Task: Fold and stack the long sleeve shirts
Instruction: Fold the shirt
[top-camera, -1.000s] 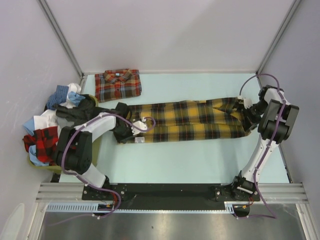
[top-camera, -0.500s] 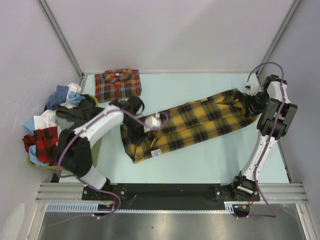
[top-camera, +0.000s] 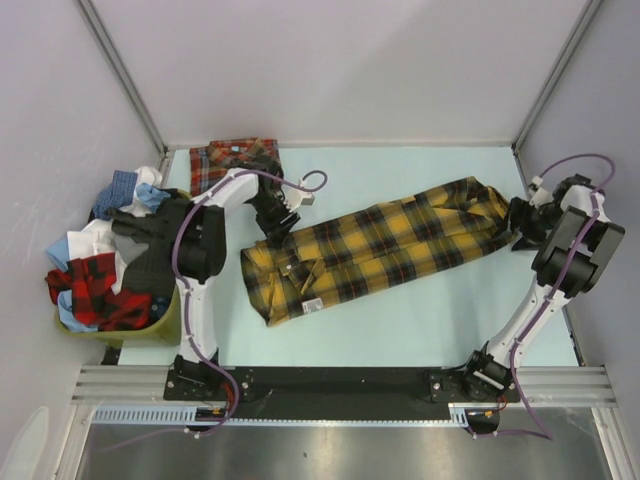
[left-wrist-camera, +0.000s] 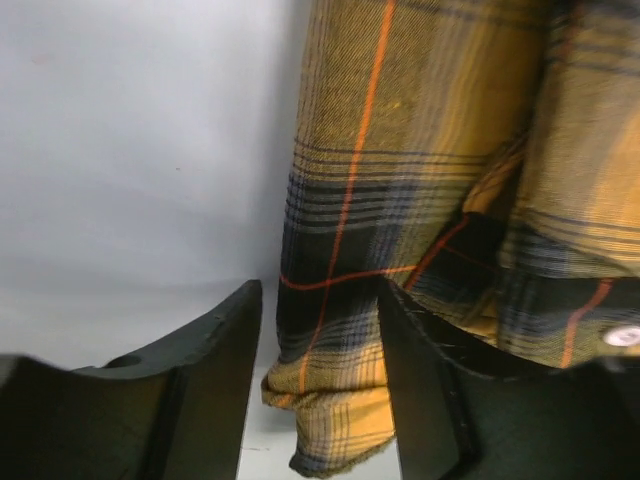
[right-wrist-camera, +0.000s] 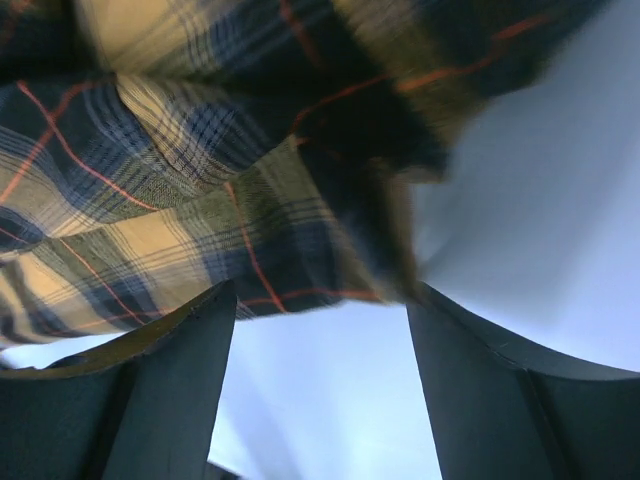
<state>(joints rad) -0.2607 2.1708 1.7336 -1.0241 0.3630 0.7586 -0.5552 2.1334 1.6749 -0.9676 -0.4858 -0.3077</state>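
The yellow-and-black long sleeve shirt (top-camera: 380, 243) lies folded into a long band, slanting from near left to far right on the pale table. My left gripper (top-camera: 270, 225) stands open over its left end. In the left wrist view the gripper (left-wrist-camera: 320, 350) has a corner of the shirt (left-wrist-camera: 420, 150) lying loose between its spread fingers. My right gripper (top-camera: 516, 225) is open just off the shirt's right end. In the right wrist view the gripper (right-wrist-camera: 320, 340) has only table between its fingers, and the shirt's edge (right-wrist-camera: 180, 150) lies past the tips. The red-orange shirt (top-camera: 212, 170) lies folded at the back left, partly under my left arm.
An olive basket (top-camera: 165, 325) heaped with mixed clothes (top-camera: 100, 260) stands at the left edge. Grey walls and metal posts enclose the table on three sides. The arm bases sit on the rail at the near edge.
Both grippers have opened and let go of the yellow shirt, which now lies slanted on the table. The left arm swung back toward the red-orange shirt; the right gripper drew off to the right.
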